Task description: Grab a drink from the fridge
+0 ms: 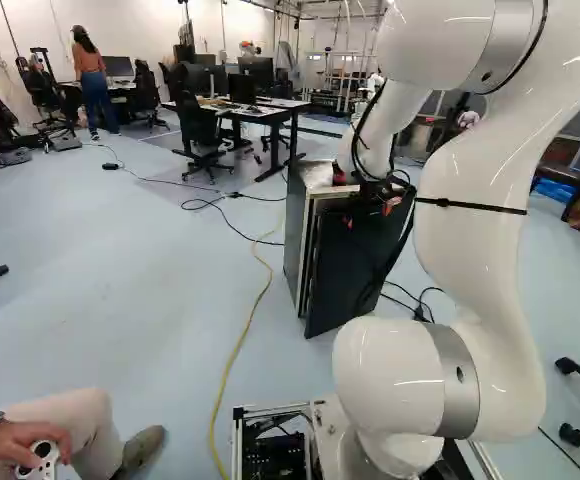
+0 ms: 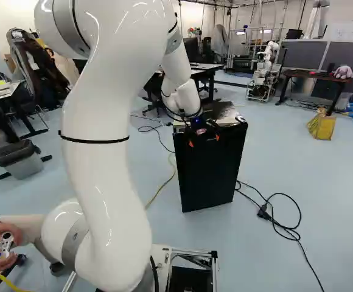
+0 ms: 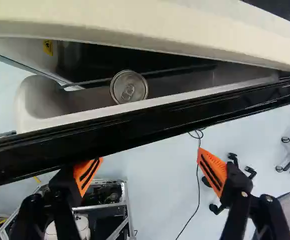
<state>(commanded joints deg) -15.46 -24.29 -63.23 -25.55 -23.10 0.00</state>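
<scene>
Items as we find them: one claw [image 3: 150, 154], its fingers spread with nothing pinched, by the door's outer face, placed, we judge, to swing it wider; one fridge door [image 3: 150, 125], ajar, between claw and drink; one can [image 3: 128, 87], upright in the door shelf [image 3: 35, 121] ahead of the claw, stood there so the shelf's wall keeps it in; the fridge [image 1: 295, 230] beyond, its gap probably too tight for us.
</scene>
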